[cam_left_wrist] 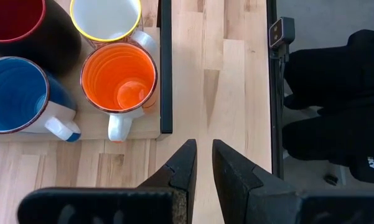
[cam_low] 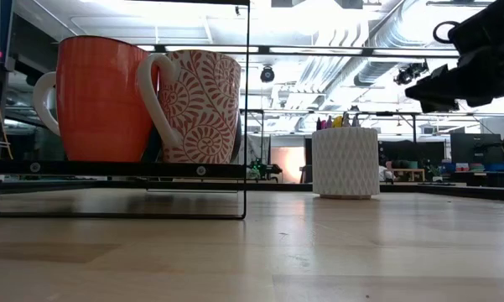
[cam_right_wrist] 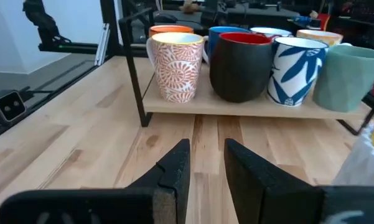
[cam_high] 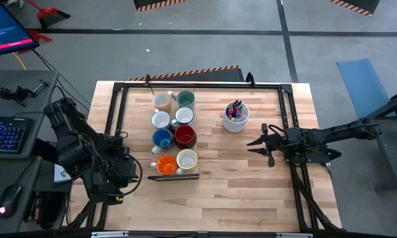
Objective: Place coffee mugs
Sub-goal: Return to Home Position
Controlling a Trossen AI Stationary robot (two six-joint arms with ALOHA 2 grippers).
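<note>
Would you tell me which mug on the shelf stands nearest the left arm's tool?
The plain orange mug, at the shelf's corner just ahead of the left tool; the blue mug beside it and the rest stand farther off.

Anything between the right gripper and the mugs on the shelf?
No. In the high view, only bare tabletop lies between the right gripper and the mugs; the pen cup stands off to the side.

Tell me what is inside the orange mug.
Nothing. The left wrist view looks down into the orange mug, to its bare, glossy orange bottom. The patch of shelf beneath it is covered.
</note>
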